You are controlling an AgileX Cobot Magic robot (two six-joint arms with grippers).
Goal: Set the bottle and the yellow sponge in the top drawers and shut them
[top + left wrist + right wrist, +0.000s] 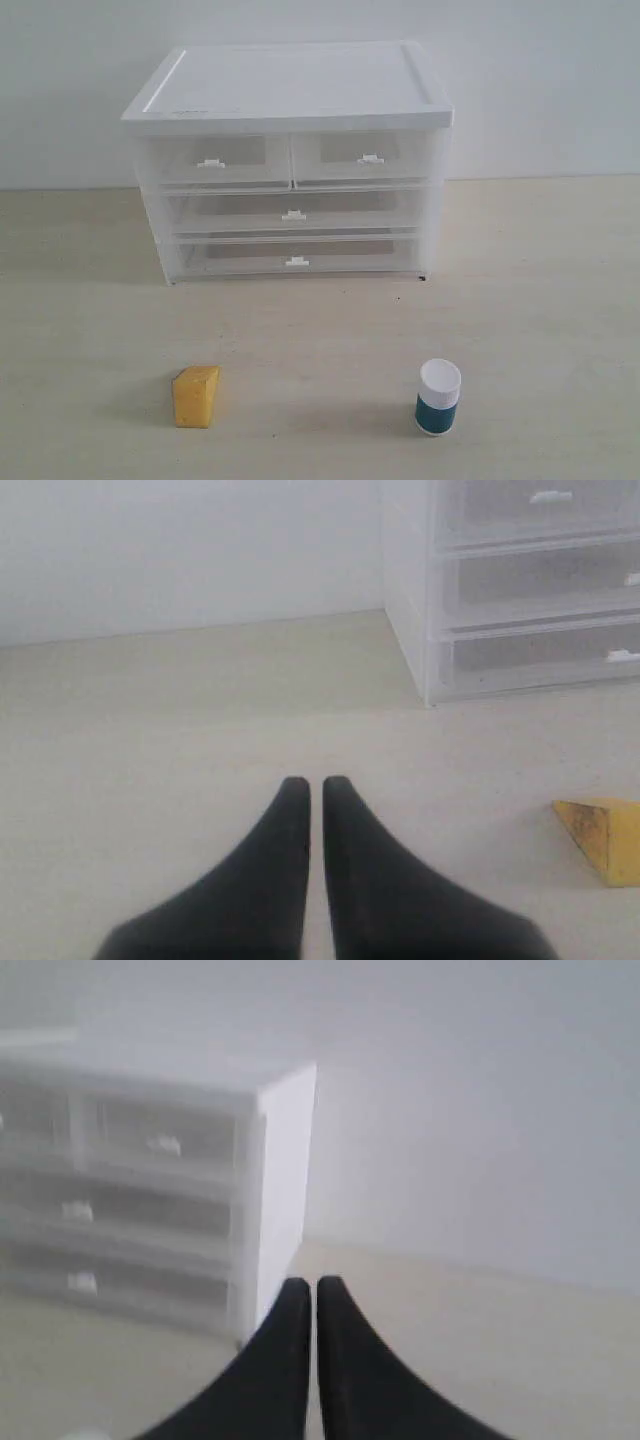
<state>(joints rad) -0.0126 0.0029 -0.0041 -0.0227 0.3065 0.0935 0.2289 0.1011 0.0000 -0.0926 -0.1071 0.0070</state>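
left gripper (315,780) closed, empty | right gripper (305,1282) closed, empty | yellow sponge (600,835) near left gripper, not touching

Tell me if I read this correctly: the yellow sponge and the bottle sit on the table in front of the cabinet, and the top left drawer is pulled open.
Not quite. The top left drawer is shut, flush with the cabinet front, as the exterior view shows. The yellow sponge and the bottle do sit on the table in front of the cabinet.
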